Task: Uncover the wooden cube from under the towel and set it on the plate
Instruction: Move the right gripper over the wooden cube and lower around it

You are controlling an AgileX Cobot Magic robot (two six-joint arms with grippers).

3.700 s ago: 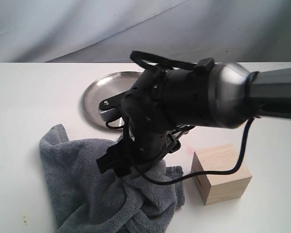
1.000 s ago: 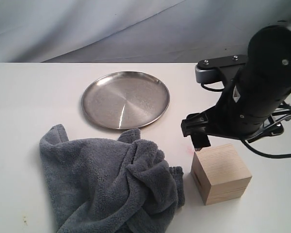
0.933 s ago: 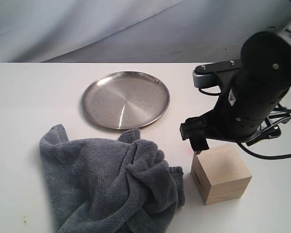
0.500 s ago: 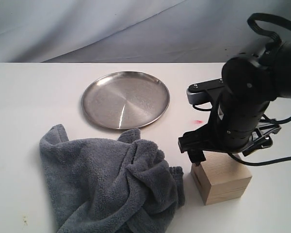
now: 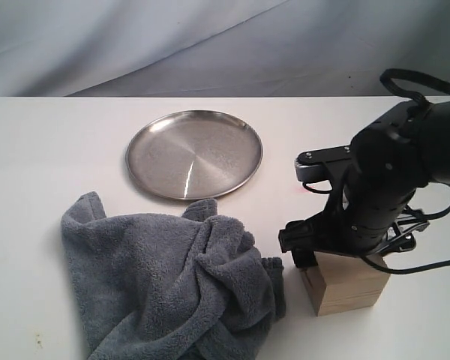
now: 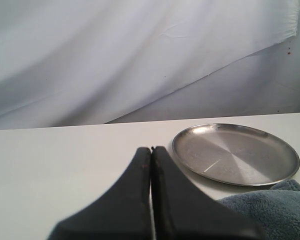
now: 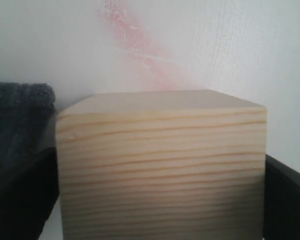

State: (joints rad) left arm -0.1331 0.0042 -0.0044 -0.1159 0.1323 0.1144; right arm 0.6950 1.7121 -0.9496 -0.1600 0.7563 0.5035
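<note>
- Two grippers are present: the left gripper is closed on nothing and faces the plate, clear of the work.
- The right gripper sits low over the wooden cube with its jaws spread astride it and not visibly clamped, which suits a side grasp.
- The wooden cube rests bare on the desk, well apart from the plate, to its right and nearer the camera.
- The towel lies bunched just beside the plate's near rim, so uncovering appears complete.

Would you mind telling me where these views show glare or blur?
Exterior view: a bright glare streak crosses the plate. Left wrist view: the left gripper is blurred, the plate sharper. Right wrist view: the close wooden cube looks slightly soft.
</note>
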